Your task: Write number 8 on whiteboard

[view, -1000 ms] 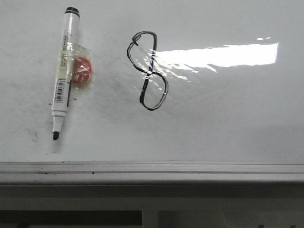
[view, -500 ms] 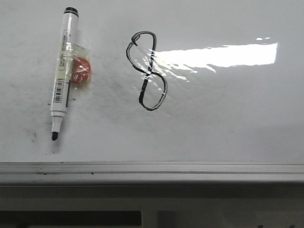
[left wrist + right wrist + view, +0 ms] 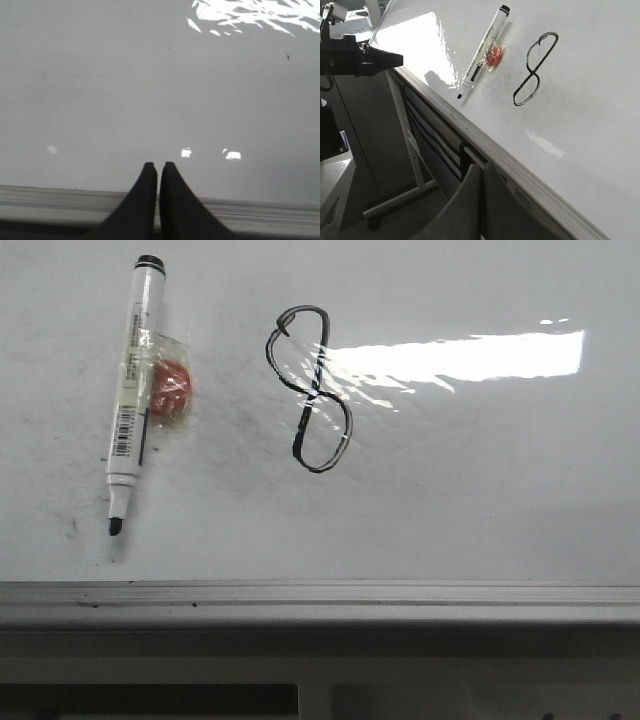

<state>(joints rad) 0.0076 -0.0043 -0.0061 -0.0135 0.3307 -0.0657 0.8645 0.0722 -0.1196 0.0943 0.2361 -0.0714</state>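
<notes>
We are looking at a big shiny white board point(image 3: 480, 500) with faint grey smudges and a bright patch of glare. A thin black hand-drawn number 8 point(image 3: 310, 390), narrow and leaning, is sitting near the middle of it. To its left a white plastic marker pen point(image 3: 133, 390) with a black cap end and black tip is lying on the board, well apart from the 8. It is wearing a barcode label, but the small print is too tiny to read. A small red round thing point(image 3: 172, 388) in clear wrap is touching the pen. Our left black gripper point(image 3: 158, 167) is hovering over the board's grey ledge point(image 3: 60, 197), fingers pressed together, holding nothing. Our right dark grey gripper point(image 3: 483, 170) is hanging off the board's edge, fingers together too, holding nothing.
</notes>
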